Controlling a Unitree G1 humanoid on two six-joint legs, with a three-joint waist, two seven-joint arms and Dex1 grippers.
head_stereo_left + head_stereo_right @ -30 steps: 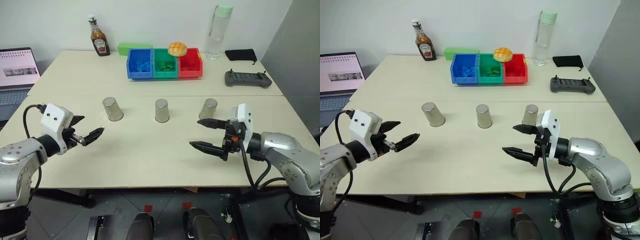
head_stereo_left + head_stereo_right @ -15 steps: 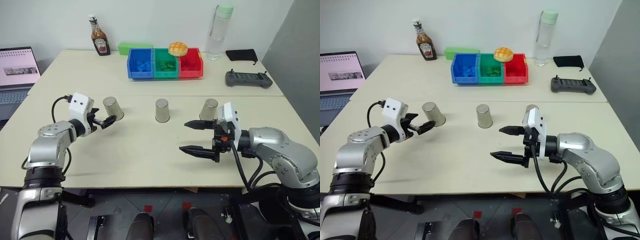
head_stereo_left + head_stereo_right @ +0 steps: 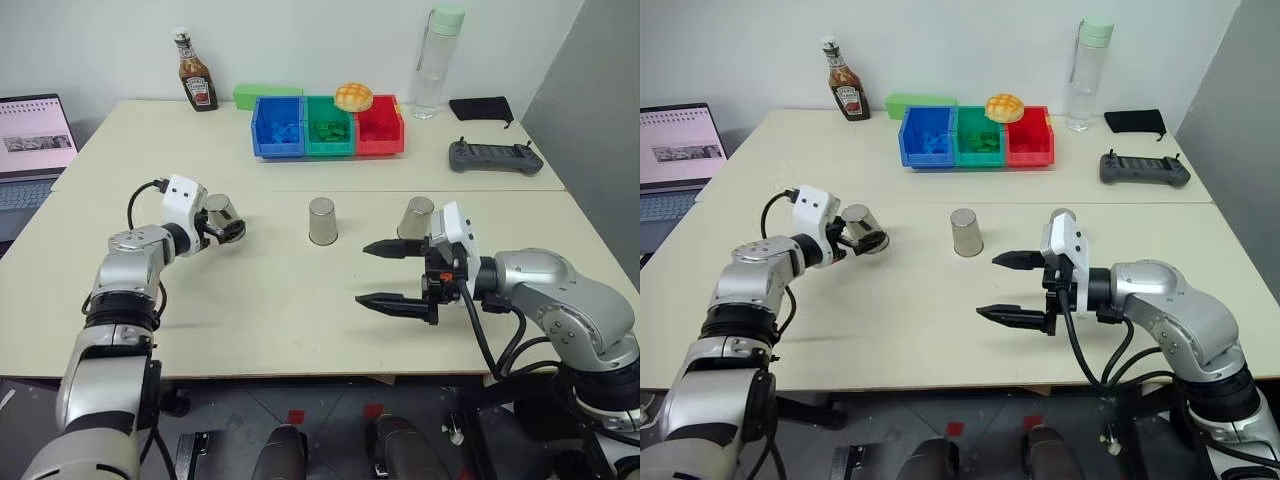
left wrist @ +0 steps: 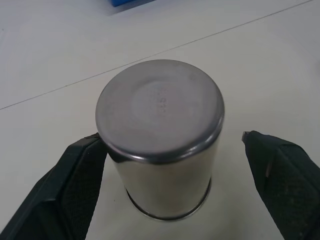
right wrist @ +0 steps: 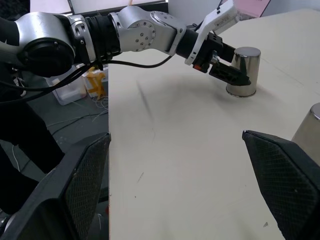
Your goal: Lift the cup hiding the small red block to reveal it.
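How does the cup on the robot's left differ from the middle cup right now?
The left cup sits between the fingers of the open left end effector; the middle cup stands apart from both end effectors. The left cup is the outermost of the row; the middle cup has a cup on each side. Both are silver, upside down, on the table.

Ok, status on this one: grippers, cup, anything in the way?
Left gripper open, fingers either side of the leftmost cup, not closed on it. Right gripper open, over bare table. Cup upside down on the table, red block unseen. Nothing in the way.
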